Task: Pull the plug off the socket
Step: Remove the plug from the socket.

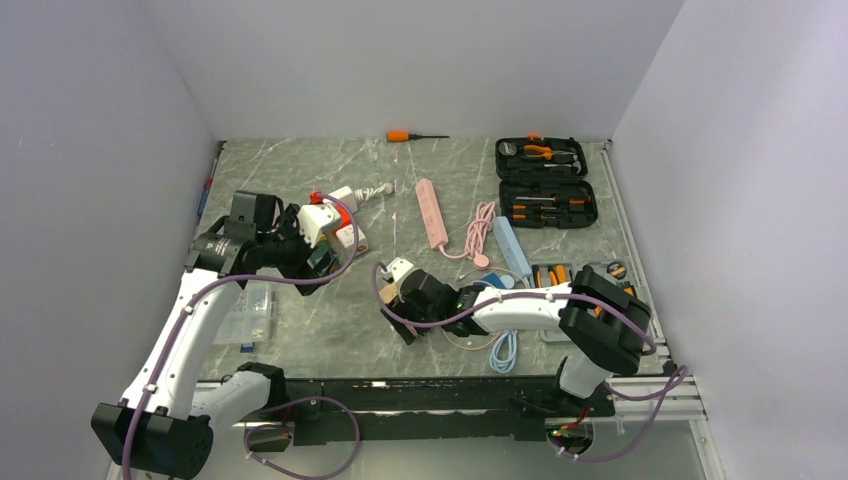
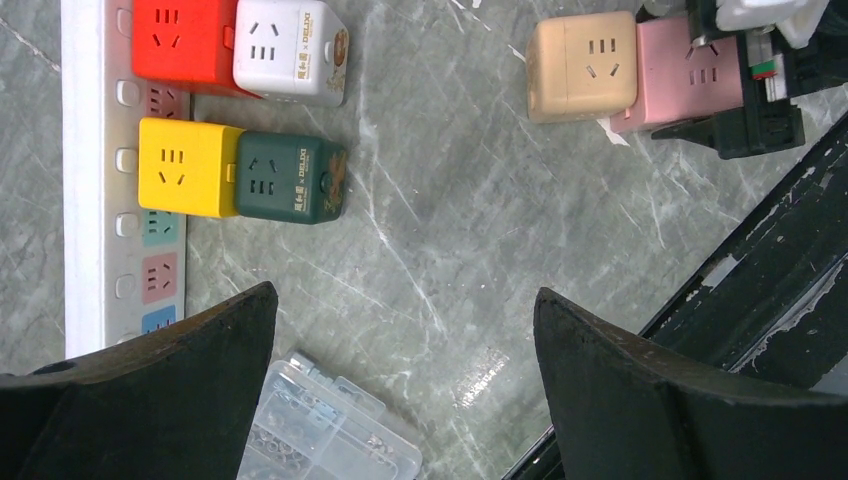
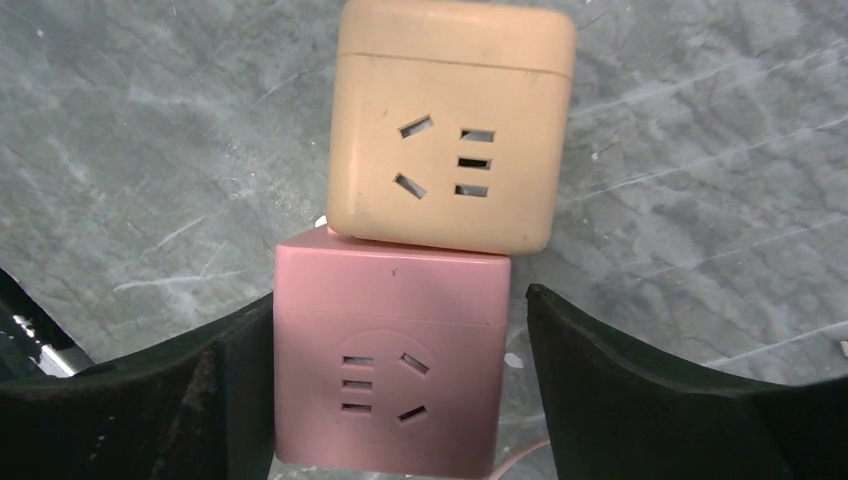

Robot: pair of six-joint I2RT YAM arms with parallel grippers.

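In the right wrist view a tan cube plug [image 3: 450,130] sits joined to the far face of a pink cube socket [image 3: 390,370]. My right gripper [image 3: 400,300] straddles the pink socket. Its left finger [image 3: 200,390] lies against the socket's side, and a narrow gap shows before the right finger [image 3: 620,380]. The jaws stand open. The left wrist view shows the same pair, the tan plug [image 2: 582,66] beside the pink socket [image 2: 690,75]. My left gripper [image 2: 405,320] hangs wide open over bare table, holding nothing. From above, the right gripper [image 1: 405,290] is at mid-table and the left gripper [image 1: 320,258] is to its left.
A white power strip [image 2: 85,200] carries red [image 2: 180,40], white [image 2: 290,50], yellow [image 2: 185,165] and dark green [image 2: 290,178] cubes. A clear parts box [image 2: 320,430] lies below my left jaws. A pink power strip [image 1: 431,212], an open tool case [image 1: 545,180] and a screwdriver [image 1: 410,135] lie farther back.
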